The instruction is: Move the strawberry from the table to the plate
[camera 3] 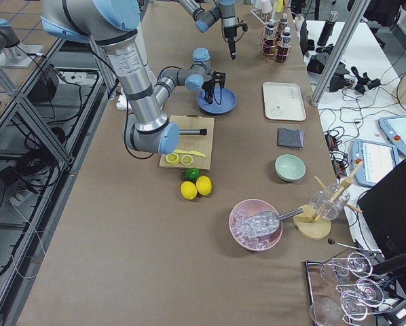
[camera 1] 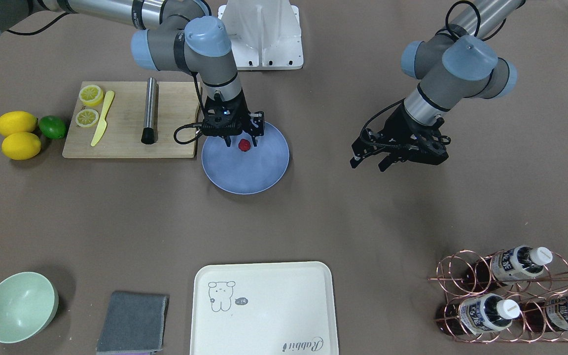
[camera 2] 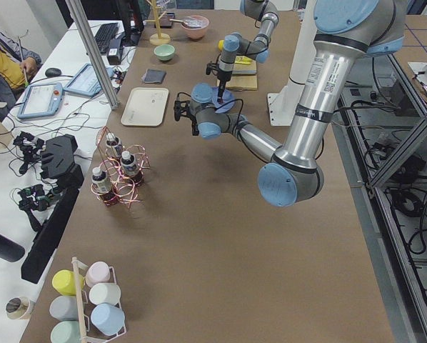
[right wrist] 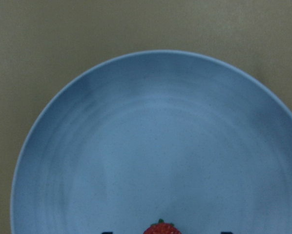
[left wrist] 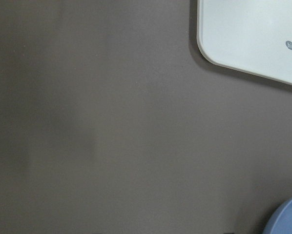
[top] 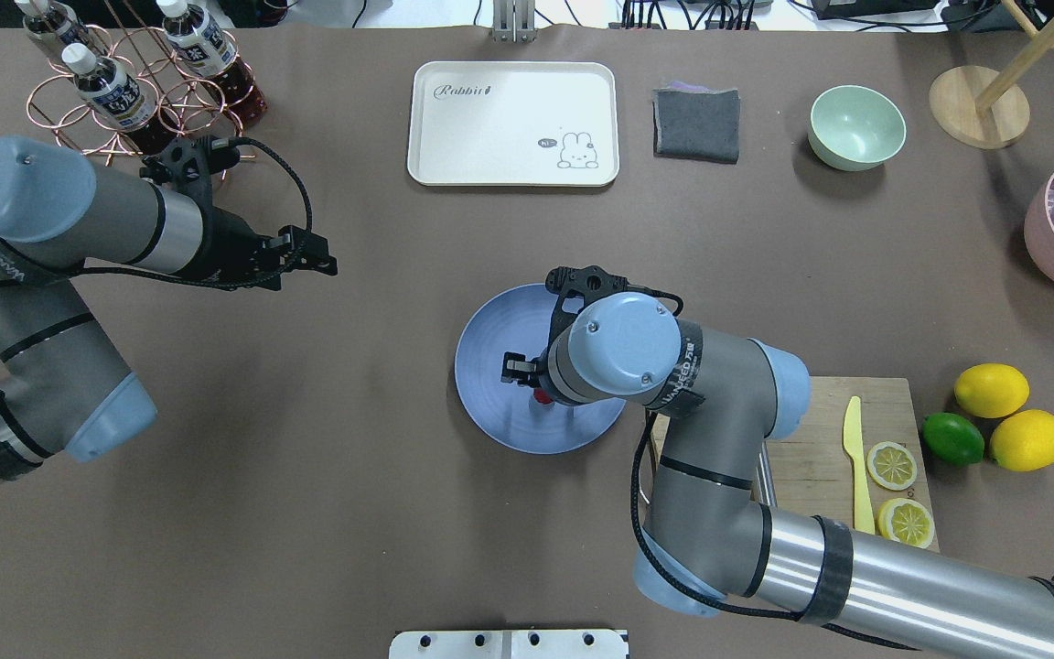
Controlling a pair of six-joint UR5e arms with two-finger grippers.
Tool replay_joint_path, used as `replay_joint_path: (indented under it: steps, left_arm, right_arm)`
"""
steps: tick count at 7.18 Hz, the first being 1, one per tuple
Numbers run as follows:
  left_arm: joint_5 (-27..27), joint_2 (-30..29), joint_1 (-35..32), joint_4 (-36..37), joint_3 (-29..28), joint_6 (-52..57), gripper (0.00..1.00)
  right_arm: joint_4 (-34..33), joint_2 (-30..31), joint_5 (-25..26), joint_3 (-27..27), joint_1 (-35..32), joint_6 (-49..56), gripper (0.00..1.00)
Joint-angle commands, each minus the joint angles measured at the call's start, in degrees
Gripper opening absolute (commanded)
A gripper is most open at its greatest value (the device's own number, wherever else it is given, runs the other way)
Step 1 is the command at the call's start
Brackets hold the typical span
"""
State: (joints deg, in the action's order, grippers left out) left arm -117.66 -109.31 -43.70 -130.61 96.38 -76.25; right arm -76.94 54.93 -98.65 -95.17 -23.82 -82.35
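The small red strawberry point(camera 1: 244, 144) lies on the round blue-grey plate point(camera 1: 264, 172), just off its centre toward the robot's base. My right gripper point(camera 1: 241, 143) points straight down over it and is open, one finger on each side of the berry with a gap to each. The right wrist view shows the strawberry point(right wrist: 161, 229) at the bottom edge of the picture, between two dark fingertips that stand clear of it. From overhead the right wrist hides most of the strawberry point(top: 541, 396). My left gripper point(camera 1: 369, 164) hovers open and empty over the bare table point(camera 1: 313, 222), well off to the plate's side.
A wooden cutting board point(camera 1: 126, 143) with lemon slices, a yellow knife and a steel rod borders the plate. Two lemons point(camera 1: 17, 135) and a lime point(camera 1: 52, 126) lie beyond it. A cream tray point(camera 1: 264, 305), green bowl point(camera 1: 17, 305), grey cloth point(camera 1: 133, 323) and bottle rack point(camera 1: 511, 296) line the far edge.
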Motion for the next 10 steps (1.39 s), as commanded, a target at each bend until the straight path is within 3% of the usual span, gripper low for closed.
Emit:
replay_joint_path:
  steps: [1, 2, 4, 5, 6, 8, 10]
  left_arm:
    - [-0.6, 1.5, -2.2, 4.9, 3.4, 1.9, 0.93]
    - [-3.3, 2.1, -5.8, 12.1, 5.2, 11.6, 0.97]
    - [-7.7, 9.1, -15.0, 14.8, 6.1, 30.7, 0.97]
    - [-10.9, 13.2, -21.6, 14.8, 5.8, 40.0, 0.97]
    - [-15.0, 17.2, -28.3, 14.8, 5.0, 47.4, 0.97]
    - [-15.9, 22.8, -39.0, 14.1, 2.1, 57.6, 0.97]
    - [-16.6, 25.9, -43.1, 14.2, 1.8, 57.5, 0.97]
  right_arm:
    - [-1.1, 3.1, -5.5, -4.8, -7.2, 1.6, 1.00]
    - [-1.5, 5.8, -9.2, -6.4, -12.8, 8.3, 1.00]
    - [-1.8, 14.0, -22.0, -7.8, -28.7, 28.0, 1.00]
    - [-1.9, 16.7, -25.6, -7.6, -34.4, 36.9, 1.00]
    - [-1.6, 21.1, -28.3, -7.0, -41.7, 44.8, 1.00]
    - [-1.6, 28.3, -33.6, -2.2, -56.4, 64.6, 1.00]
    - [-1.4, 33.9, -33.5, 1.5, -64.2, 78.4, 1.00]
